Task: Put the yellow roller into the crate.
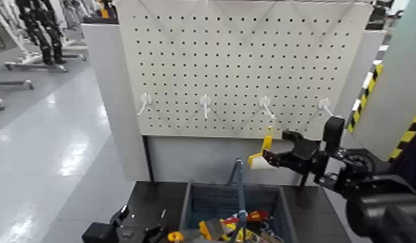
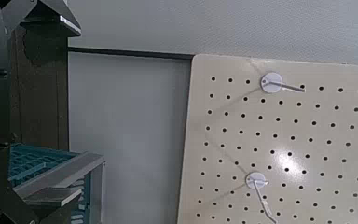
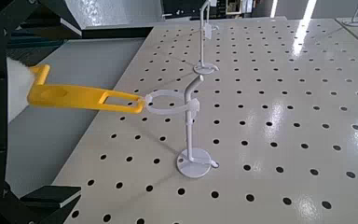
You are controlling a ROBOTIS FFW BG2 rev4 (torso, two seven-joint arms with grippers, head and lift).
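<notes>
Glossy grey floor [image 1: 55,148], perforated pegboard [image 1: 236,58].

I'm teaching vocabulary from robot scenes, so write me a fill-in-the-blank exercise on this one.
The roller hangs from a ____ on the board.
The roller's handle is ____.
The crate stands ____ the board.
The ____ gripper is at the roller.

Missing words: hook; yellow; below; right.

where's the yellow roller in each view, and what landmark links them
head view: roller right of centre, under the third hook from left, beside the right gripper
left wrist view: not in it
right wrist view: left part of the picture, white sleeve at the edge, handle end by a hook
shared landmark: the pegboard with its white hooks
</notes>
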